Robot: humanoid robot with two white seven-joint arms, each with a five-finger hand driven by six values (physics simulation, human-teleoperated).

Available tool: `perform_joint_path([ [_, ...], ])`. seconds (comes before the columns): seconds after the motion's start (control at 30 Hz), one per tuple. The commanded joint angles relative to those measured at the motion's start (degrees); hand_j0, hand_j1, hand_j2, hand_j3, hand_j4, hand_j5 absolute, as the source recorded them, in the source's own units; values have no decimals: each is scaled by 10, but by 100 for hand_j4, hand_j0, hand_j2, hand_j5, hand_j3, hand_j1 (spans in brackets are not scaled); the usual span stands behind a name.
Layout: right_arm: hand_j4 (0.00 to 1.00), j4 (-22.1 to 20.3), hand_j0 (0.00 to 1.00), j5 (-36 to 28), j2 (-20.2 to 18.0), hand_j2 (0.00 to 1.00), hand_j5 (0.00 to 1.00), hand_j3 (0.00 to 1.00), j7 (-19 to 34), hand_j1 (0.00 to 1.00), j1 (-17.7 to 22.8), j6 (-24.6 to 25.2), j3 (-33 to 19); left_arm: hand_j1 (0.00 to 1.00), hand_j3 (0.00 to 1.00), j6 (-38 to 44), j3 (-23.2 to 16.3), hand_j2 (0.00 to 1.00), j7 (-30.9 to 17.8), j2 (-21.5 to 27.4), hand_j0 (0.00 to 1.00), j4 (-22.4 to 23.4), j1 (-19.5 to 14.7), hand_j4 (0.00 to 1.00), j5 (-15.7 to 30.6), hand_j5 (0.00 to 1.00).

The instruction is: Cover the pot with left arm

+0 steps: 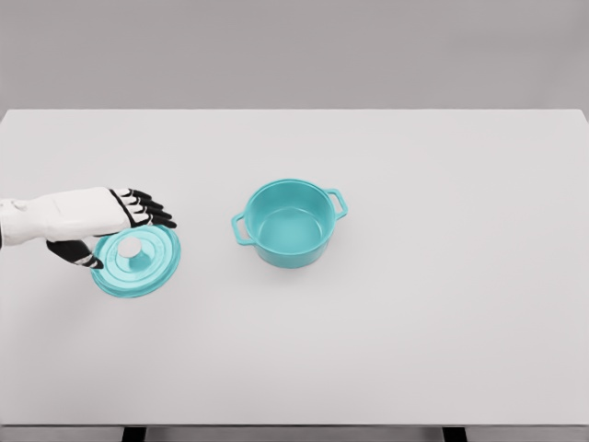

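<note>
Just under the spread fingers (pixel 147 210) of the left hand (pixel 97 221) lies the lid (pixel 138 262), thumb beside its rim; beyond the fingertips, well apart, stands the open pot (pixel 290 224).

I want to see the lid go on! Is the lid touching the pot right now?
Apart. The head view shows the lid lying on the table by the left hand, with bare white table between it and the open pot.

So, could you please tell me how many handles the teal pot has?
2. One handle sticks out at the pot's upper right rim, the other handle at its lower left rim, facing the lid. None appear hidden.
</note>
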Motion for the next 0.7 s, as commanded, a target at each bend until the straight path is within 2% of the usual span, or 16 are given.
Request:
perform_joint_path([
  [0.0, 100, 0, 100, 0, 0, 100, 100, 100, 0, 100, 0, 0, 0, 100, 100, 1, -10, 100, 1, 4, 100, 12, -1, 100, 12, 100],
  [0.2, 100, 0, 100, 0, 0, 100, 100, 100, 0, 100, 0, 0, 0, 100, 100, 1, -16, 100, 4, -14, 100, 50, -4, 100, 5, 100],
  [0.37, 100, 0, 100, 0, 0, 100, 100, 100, 0, 100, 0, 0, 0, 100, 100, 1, -18, 100, 3, -21, 100, 56, -12, 100, 5, 100],
  [0.67, 100, 0, 100, 0, 0, 100, 100, 100, 0, 100, 0, 0, 0, 93, 93, 1, -19, 93, 5, -23, 93, 63, -16, 93, 4, 93],
])
